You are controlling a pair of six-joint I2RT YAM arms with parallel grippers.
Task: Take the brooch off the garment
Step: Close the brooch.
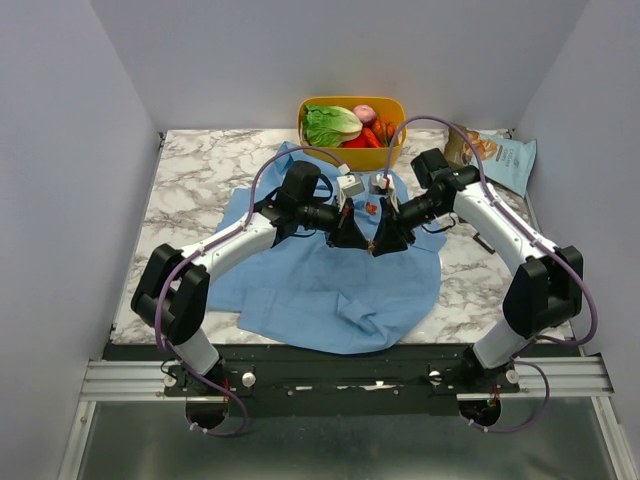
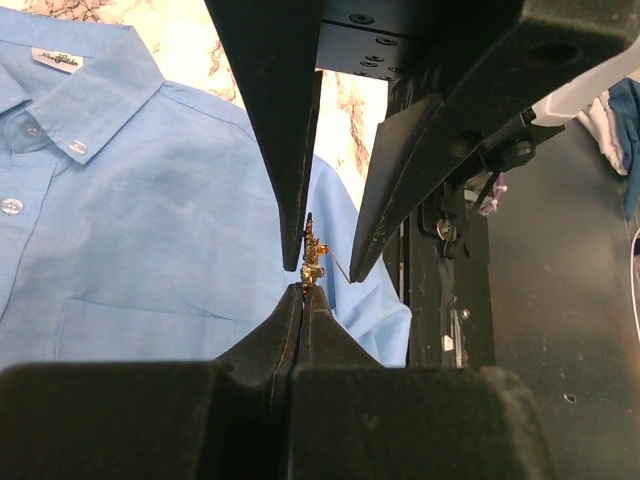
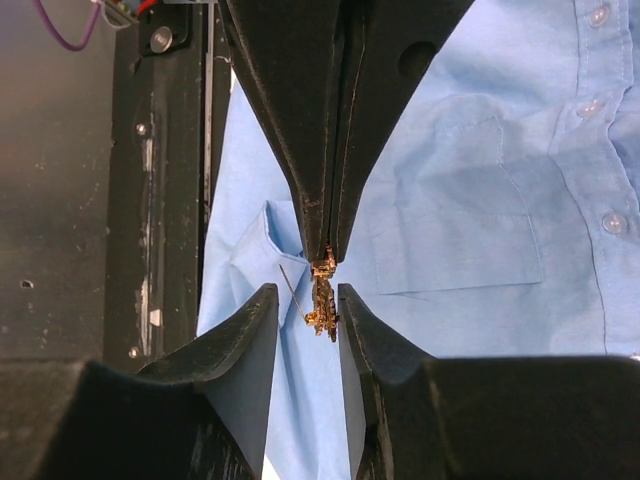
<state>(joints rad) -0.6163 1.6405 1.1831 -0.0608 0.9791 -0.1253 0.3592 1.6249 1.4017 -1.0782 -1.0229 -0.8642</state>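
Observation:
The light-blue shirt (image 1: pixel 330 285) lies spread flat on the marble table; it also shows in the left wrist view (image 2: pixel 150 220) and the right wrist view (image 3: pixel 480 180). The two grippers meet tip to tip above its middle. My left gripper (image 2: pixel 303 290) is shut on the brooch (image 2: pixel 312 255), a tiny gold-tan ornament held by its end above the cloth. In the right wrist view the brooch (image 3: pixel 323 298) hangs from the left gripper's closed tips, a thin pin sticking out. My right gripper (image 3: pixel 305 295) is open, its fingers (image 3: pixel 255 320) on either side of the brooch, one pad close against it.
A red-orange flower-like ornament (image 1: pixel 371 208) sits on the shirt near the collar. A yellow basket (image 1: pixel 390 150) of vegetables stands at the back. A snack bag (image 1: pixel 505 160) lies at the back right. The black base rail (image 2: pixel 560 300) runs along the near edge.

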